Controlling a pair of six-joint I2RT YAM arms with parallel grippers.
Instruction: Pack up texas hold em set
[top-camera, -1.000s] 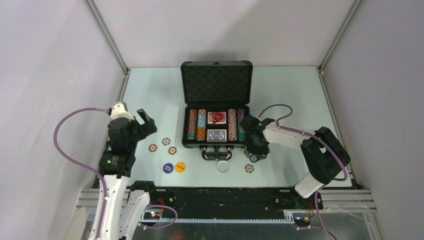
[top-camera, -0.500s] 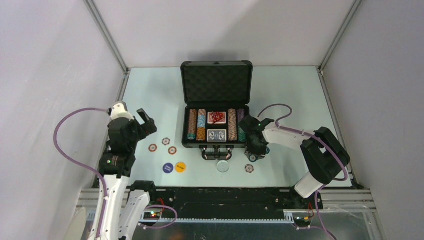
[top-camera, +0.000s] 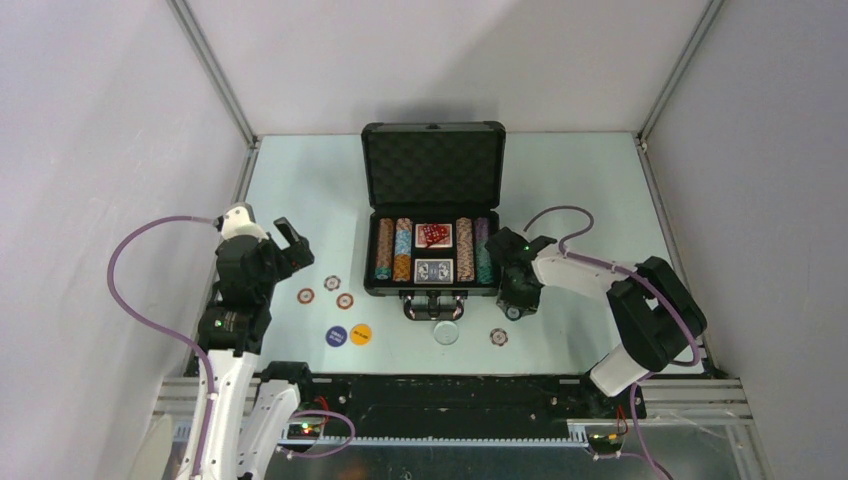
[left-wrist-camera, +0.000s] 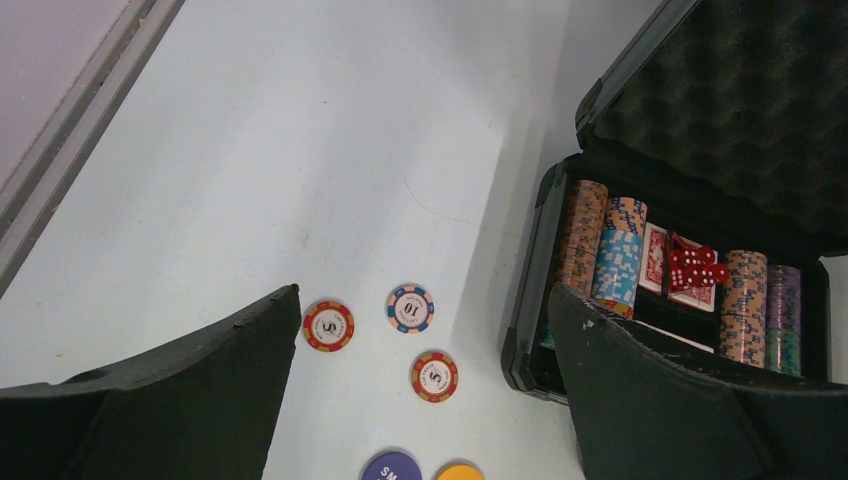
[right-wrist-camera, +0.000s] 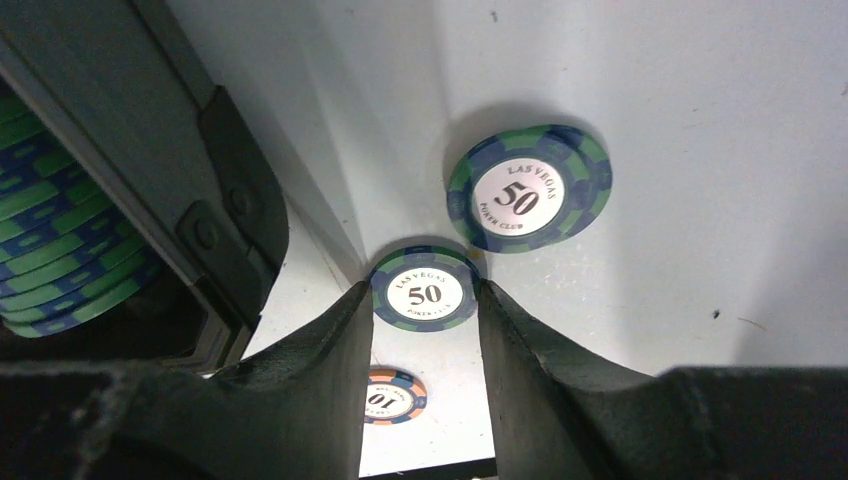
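1 green chip (right-wrist-camera: 424, 292) was pinched rim-wise in the right claw (right-wrist-camera: 422, 302), left claw (left-wrist-camera: 422, 300) spread empty; it could be dropped if tilted.

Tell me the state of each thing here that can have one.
case, open, lid upright.
left hand, open, empty.
right hand, closed on a green-and-blue 50 chip.
second 50 chip, lying flat on the table, free.
red dice, in the case, on a red card deck.
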